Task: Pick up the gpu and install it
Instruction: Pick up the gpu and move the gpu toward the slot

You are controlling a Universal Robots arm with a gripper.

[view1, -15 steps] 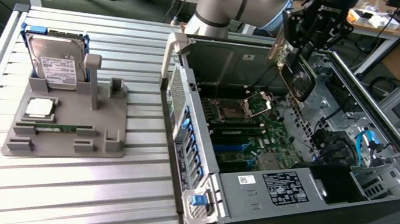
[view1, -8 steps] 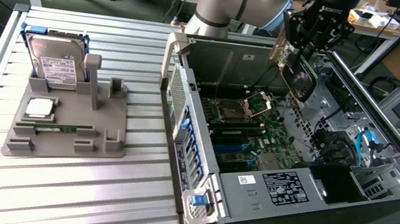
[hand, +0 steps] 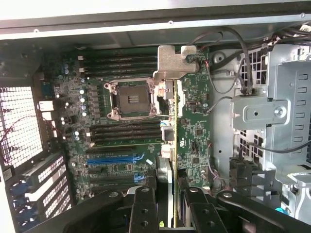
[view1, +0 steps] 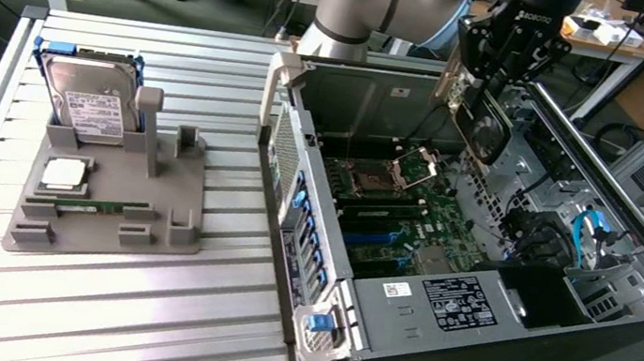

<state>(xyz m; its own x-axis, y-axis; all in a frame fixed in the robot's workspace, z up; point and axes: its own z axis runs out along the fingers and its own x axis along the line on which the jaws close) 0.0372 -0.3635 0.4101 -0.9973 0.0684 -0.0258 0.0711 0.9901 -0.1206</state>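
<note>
I see the black gripper (view1: 482,94), marked ROBOTIQ, with its fingers (hand: 143,208) pinching the gpu (view1: 488,133). The gpu is a thin dark card with a round fan, held on edge over the open grey metal case (view1: 323,266). From the wrist, its bent metal bracket (hand: 172,60) hangs over the green motherboard (hand: 194,126), beside the square socket (hand: 131,99).

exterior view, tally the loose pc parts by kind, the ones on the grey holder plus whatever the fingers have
hard drive: 1, standing in the grey holder
silver processor chip: 1, flat on the holder
green memory stick: 1, flat on the holder
gpu: 1, held between the fingers over the open case
total: 4
</note>
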